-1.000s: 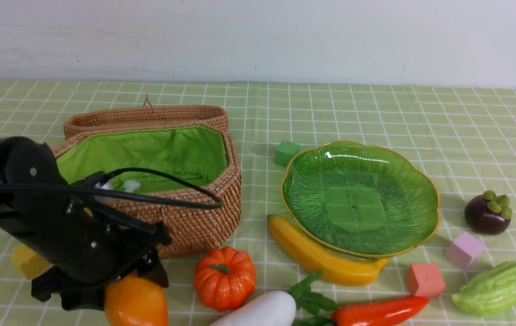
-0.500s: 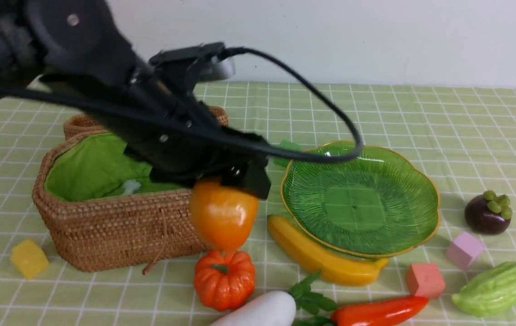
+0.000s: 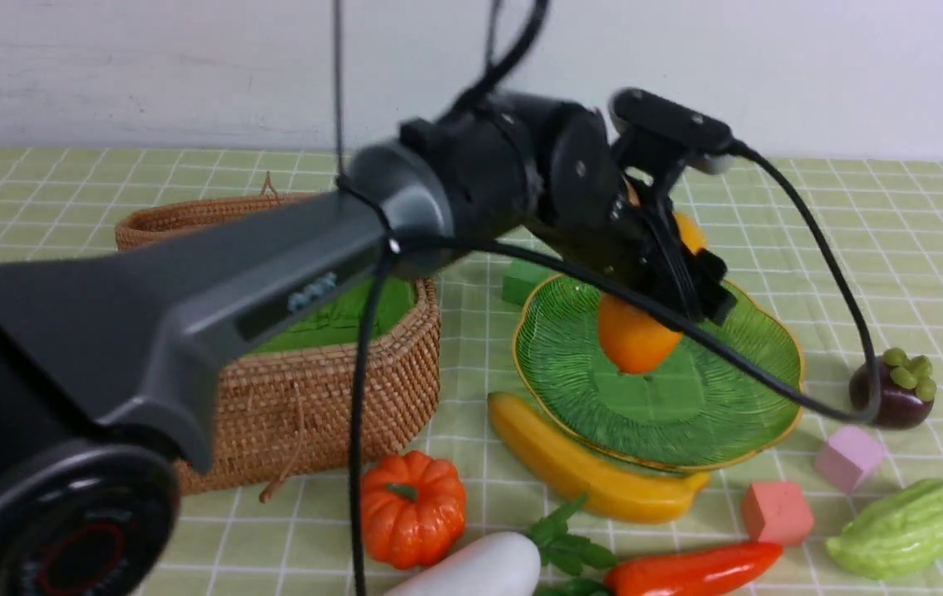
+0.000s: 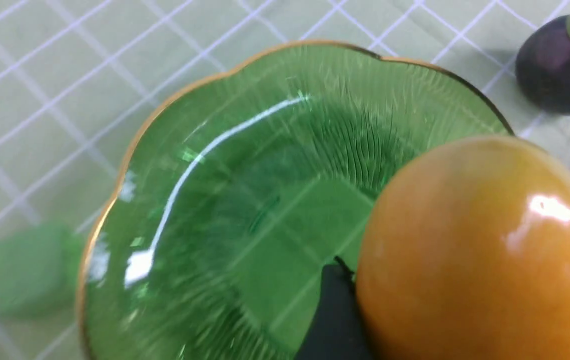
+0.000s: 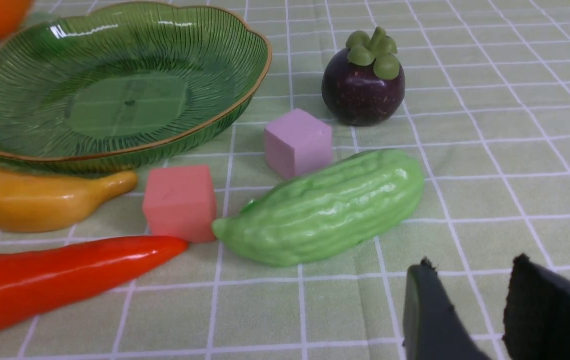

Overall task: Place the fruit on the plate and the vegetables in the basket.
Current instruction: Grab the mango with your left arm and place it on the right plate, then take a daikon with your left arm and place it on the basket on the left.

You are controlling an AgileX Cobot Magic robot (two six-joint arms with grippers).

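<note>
So the left gripper (image 3: 674,277) is clamped on the mango (image 3: 632,335), hanging over the plate (image 3: 686,418) middle. I'd lower it closer before letting go so it won't roll off; height's hard to judge here. The right gripper (image 5: 470,272) has a narrow gap between its fingers and holds nothing.

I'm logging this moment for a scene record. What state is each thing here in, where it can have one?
left gripper, shut on the mango, over the plate.
right gripper, open, holding nothing.
mango, gripped, in the air, not set down.
plate, nothing lying in it.
basket, open, lid folded back.
</note>
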